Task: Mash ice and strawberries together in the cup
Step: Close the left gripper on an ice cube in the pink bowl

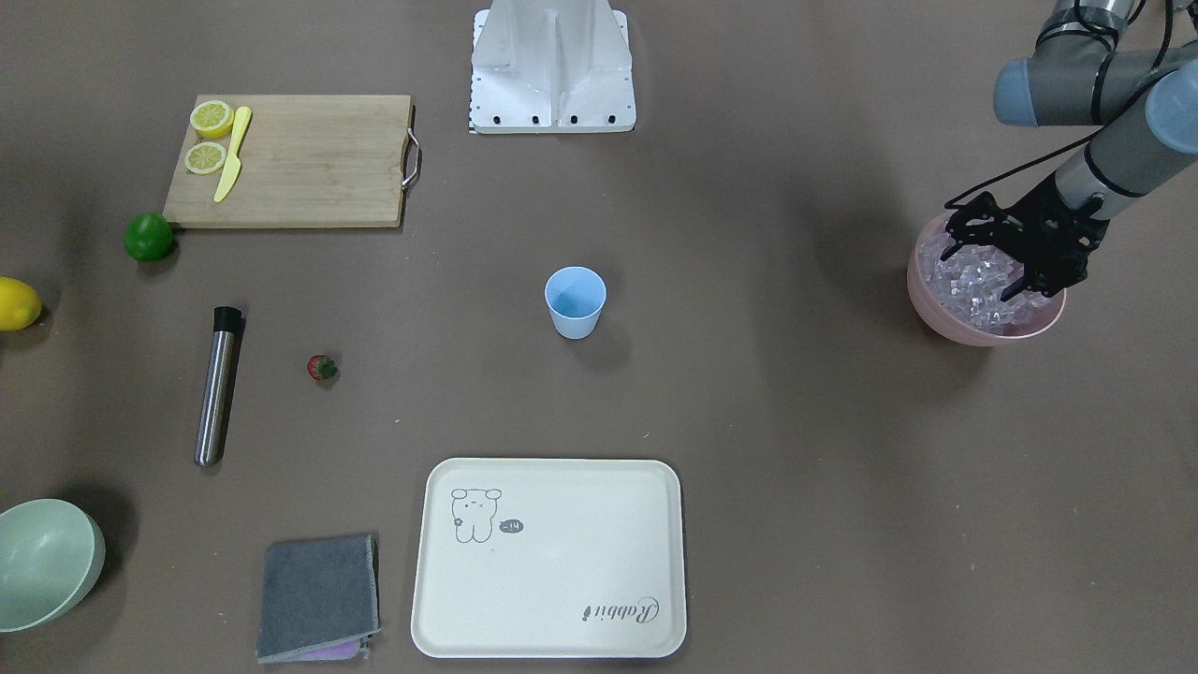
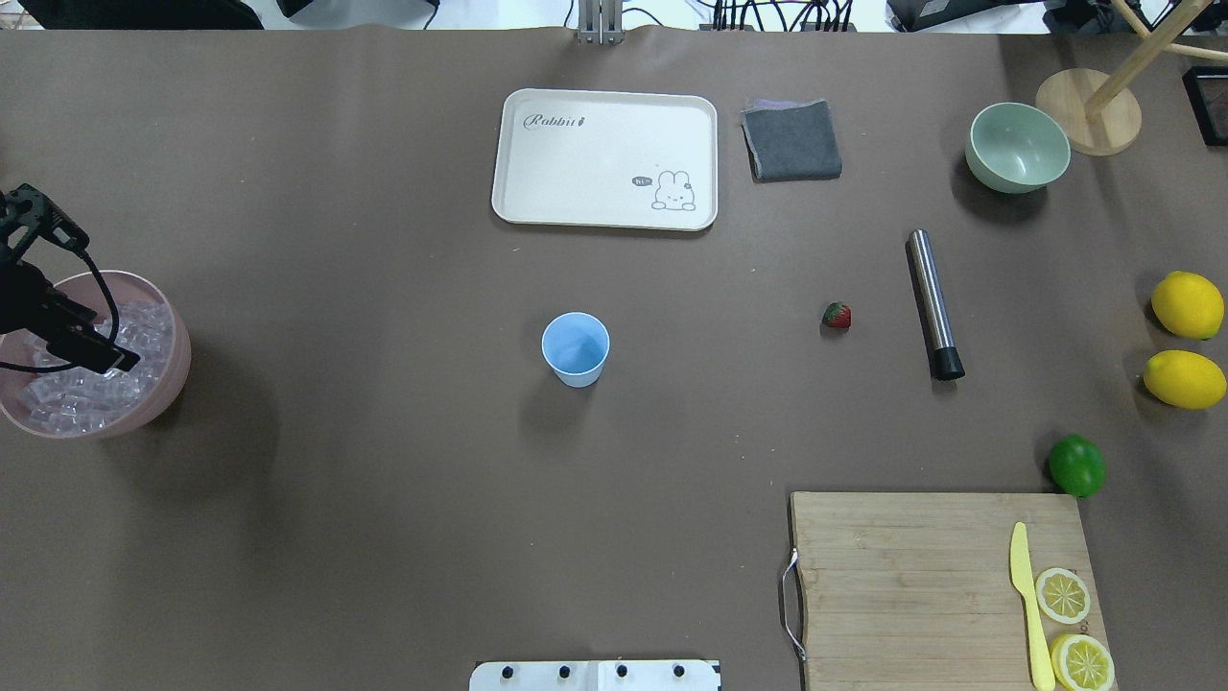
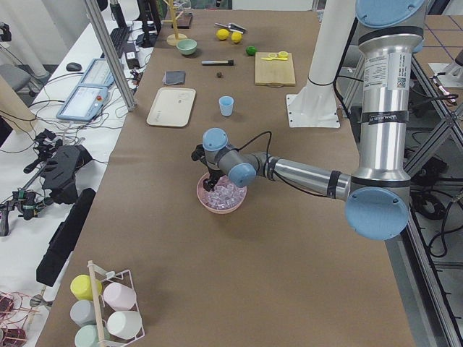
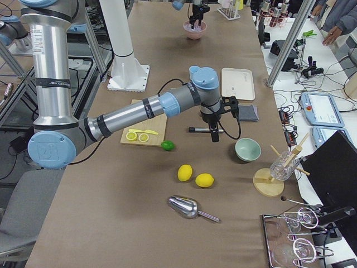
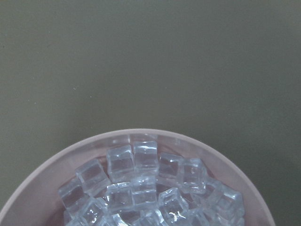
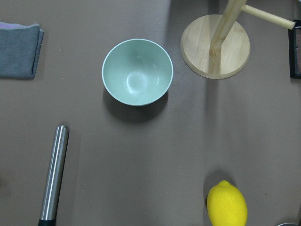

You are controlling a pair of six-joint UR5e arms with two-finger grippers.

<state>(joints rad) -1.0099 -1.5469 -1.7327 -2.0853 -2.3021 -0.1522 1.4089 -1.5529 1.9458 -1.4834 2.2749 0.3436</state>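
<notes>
The light-blue cup (image 1: pixel 575 300) stands upright and alone at the table's middle. A small red strawberry (image 1: pixel 321 368) lies on the table toward the robot's right. Clear ice (image 1: pixel 978 281) cubes fill a pink bowl (image 1: pixel 945 323) at the robot's far left. My left gripper (image 1: pixel 980 274) is open, its black fingers spread and dipped among the cubes; the left wrist view shows ice (image 5: pixel 141 188), the bowl rim and bare table. My right gripper (image 4: pixel 214 137) hangs above the table between the metal rod and the green bowl, and it is open.
A metal rod with a black end (image 1: pixel 217 384) lies beside the strawberry. A cutting board (image 1: pixel 309 168) holds lemon slices and a yellow knife, with a lime (image 1: pixel 149 236) at its corner. A cream tray (image 1: pixel 550 557), grey cloth (image 1: pixel 318 597), pale-green bowl (image 1: pixel 47 562) and lemons (image 2: pixel 1188 305) sit around.
</notes>
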